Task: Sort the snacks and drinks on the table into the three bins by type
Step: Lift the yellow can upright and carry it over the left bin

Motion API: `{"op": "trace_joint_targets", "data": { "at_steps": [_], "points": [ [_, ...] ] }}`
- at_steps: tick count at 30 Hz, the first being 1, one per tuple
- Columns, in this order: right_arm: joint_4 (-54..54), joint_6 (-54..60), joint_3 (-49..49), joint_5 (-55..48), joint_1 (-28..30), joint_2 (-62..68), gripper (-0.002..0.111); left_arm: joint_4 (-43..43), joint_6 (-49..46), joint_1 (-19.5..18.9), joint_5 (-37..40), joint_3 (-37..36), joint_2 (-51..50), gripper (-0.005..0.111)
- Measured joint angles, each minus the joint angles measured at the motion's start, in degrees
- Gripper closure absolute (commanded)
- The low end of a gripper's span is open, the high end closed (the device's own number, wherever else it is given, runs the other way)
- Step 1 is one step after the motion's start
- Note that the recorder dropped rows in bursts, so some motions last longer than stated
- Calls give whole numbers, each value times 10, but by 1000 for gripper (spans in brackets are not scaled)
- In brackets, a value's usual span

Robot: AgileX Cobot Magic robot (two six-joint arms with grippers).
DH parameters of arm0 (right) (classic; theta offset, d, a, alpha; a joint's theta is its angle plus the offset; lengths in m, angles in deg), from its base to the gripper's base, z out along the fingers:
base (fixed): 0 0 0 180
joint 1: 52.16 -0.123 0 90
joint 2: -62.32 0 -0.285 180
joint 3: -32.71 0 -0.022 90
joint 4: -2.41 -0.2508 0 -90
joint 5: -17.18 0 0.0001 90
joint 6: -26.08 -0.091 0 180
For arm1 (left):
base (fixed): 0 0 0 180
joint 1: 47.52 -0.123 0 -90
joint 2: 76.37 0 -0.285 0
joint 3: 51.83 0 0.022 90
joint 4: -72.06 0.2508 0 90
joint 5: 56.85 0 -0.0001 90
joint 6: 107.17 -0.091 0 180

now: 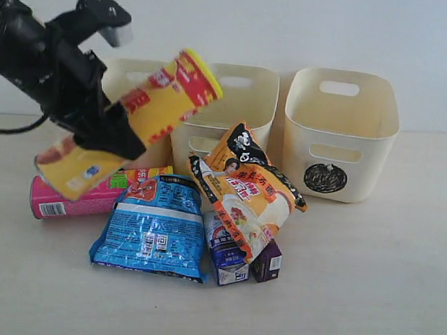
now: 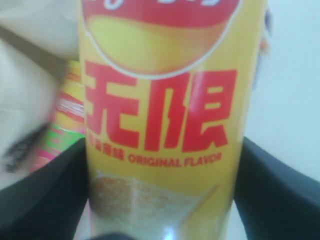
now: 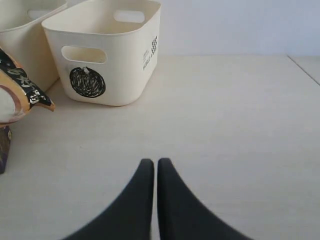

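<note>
Yellow-red cylindrical canister (image 1: 163, 102) clamped in left gripper (image 1: 109, 134), right gripper (image 3: 155, 167) pinched closed, empty.

The tall yellow-and-red chip canister (image 2: 160, 130) carries two large red Chinese characters, 无限, and under them the small red line "ORIGINAL FLAVOR". The cream plastic bin (image 3: 127, 75) bears a black scribbled circle (image 3: 87, 82) on its front. The pink chip canister (image 1: 83, 198) shows a barcode (image 1: 50, 210) near its end. Print on the blue crinkly bag (image 1: 158, 228) and the orange-and-black crinkly bag (image 1: 245, 192) is too small to read.
</note>
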State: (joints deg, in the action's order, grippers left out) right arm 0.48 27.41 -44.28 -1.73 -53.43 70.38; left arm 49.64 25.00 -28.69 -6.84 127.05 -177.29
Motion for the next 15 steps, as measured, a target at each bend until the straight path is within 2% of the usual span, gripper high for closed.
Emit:
{"op": "trace_joint_targets", "data": {
  "at_steps": [7,15],
  "points": [
    [0,0,0,0,0,0,108,-1,102,-39,-122,56,-11,103],
    [0,0,0,0,0,0,108,-1,158,-77,-166,150,-98,103]
  ]
}}
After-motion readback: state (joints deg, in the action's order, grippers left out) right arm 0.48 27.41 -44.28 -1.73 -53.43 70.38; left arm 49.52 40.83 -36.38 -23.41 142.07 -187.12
